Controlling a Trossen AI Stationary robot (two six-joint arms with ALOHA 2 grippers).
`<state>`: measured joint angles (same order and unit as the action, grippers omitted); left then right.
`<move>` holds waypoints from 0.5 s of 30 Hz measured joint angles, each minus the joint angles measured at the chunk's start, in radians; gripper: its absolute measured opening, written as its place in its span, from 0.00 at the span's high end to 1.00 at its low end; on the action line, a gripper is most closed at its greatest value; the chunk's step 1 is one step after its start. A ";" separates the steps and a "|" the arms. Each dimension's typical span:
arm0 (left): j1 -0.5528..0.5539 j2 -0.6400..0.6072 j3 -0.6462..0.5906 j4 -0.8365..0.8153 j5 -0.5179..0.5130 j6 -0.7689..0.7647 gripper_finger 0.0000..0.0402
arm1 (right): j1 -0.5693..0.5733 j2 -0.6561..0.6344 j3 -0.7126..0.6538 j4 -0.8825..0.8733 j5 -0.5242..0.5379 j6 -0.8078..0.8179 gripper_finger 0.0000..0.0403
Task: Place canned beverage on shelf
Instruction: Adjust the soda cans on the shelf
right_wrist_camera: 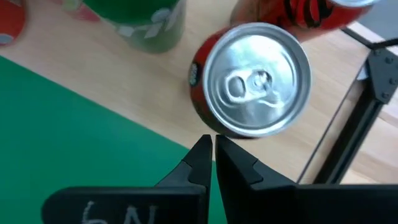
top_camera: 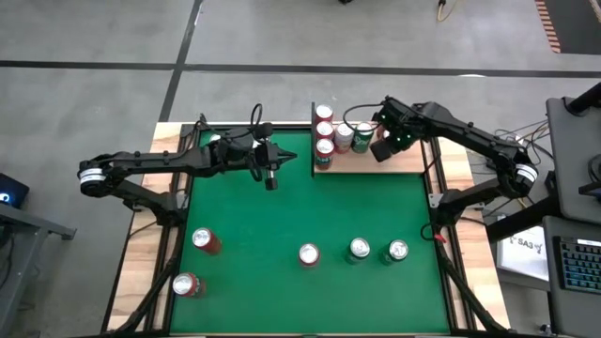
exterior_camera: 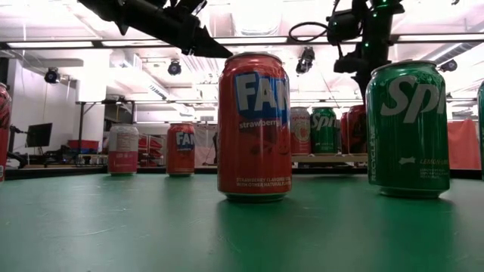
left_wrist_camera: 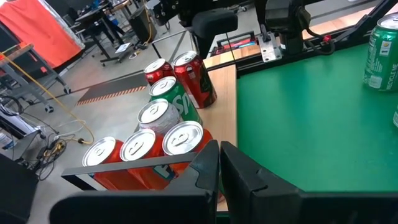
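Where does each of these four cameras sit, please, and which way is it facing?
High: overhead, straight down on the green table; both arms show.
Low: at tabletop height, facing the strawberry can; arms overhead.
Left wrist: on the left arm, past the shut left gripper toward the shelf.
Right wrist: above the shelf, right gripper shut beside a red can.
Shared: shelf cans.

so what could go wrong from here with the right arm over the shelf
The shut right gripper hangs just above a red can standing on the shelf; a low or sideways move could tip it. That can stands close to a green can and others, so one knock may topple several. It also sits near the shelf's black rod edge and might slide off.
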<state>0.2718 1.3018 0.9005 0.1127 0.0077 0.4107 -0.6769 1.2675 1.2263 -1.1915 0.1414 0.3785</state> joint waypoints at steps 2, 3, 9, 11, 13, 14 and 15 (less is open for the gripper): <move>0.000 0.000 0.000 0.000 0.000 0.001 1.00 | 0.000 0.000 -0.001 0.011 0.015 0.000 0.97; 0.000 0.000 0.000 0.000 0.000 0.003 1.00 | -0.001 0.000 -0.001 0.013 0.029 0.001 0.97; 0.000 0.000 0.000 -0.002 0.000 0.004 1.00 | -0.018 0.000 -0.002 0.022 0.070 -0.003 0.97; 0.000 0.000 0.000 -0.002 0.000 0.004 1.00 | -0.018 0.000 -0.002 0.023 0.070 -0.004 0.97; 0.000 0.000 0.000 -0.002 0.000 0.004 1.00 | -0.018 0.000 -0.002 0.024 0.070 -0.004 0.97; 0.000 0.000 0.000 -0.002 0.000 0.004 1.00 | -0.018 0.000 -0.002 0.024 0.070 -0.004 0.97; 0.000 0.000 0.000 -0.002 0.000 0.004 1.00 | -0.018 0.000 -0.002 0.025 0.069 -0.004 0.97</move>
<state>0.2718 1.3018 0.9005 0.1108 0.0074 0.4145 -0.6945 1.2675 1.2248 -1.1667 0.2105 0.3748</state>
